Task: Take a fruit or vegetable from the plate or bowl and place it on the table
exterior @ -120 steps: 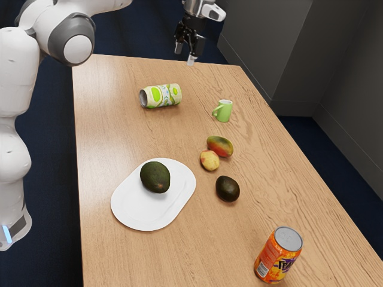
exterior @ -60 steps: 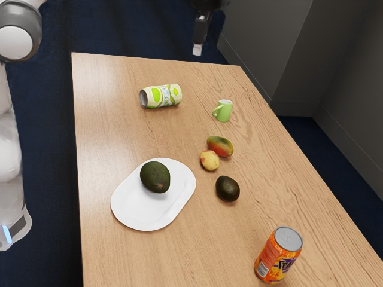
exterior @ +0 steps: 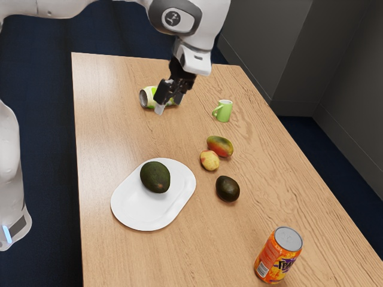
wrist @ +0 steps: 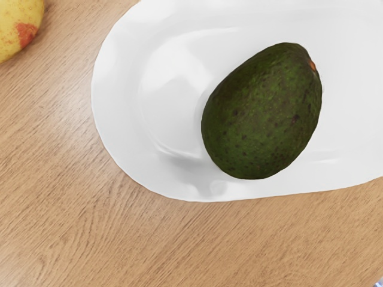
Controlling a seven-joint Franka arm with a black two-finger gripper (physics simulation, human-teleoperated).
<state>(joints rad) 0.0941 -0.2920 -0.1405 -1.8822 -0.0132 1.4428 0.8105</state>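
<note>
Holding the gripper open above the desk, with fingers spread apart. In the exterior view, blocking part of a pale green-and-cream can lying on its side, near the desk's far end. Finding the large green avocado on the white oval plate, apart from the gripper.

In the wrist view, looking down on that avocado, dark green with speckled skin and a small reddish-brown spot at the narrower end. Seeing a soft shadow beside it on the plate, and wood grain beyond the rim. Catching also part of the yellow fruit, with a red patch, just off the plate. Noticing a small bluish thing at the very corner, too little of it showing to name.

Toward the exterior view's right of the plate, spotting the same yellow fruit close against a red-and-green mango, but unable to tell whether touching. Nearer the exterior camera, seeing a smaller dark avocado directly on the desk, and nearer again an upright orange soda can. Beyond the mango, seeing a small green mug standing upright, handle toward the exterior view's left.
</note>
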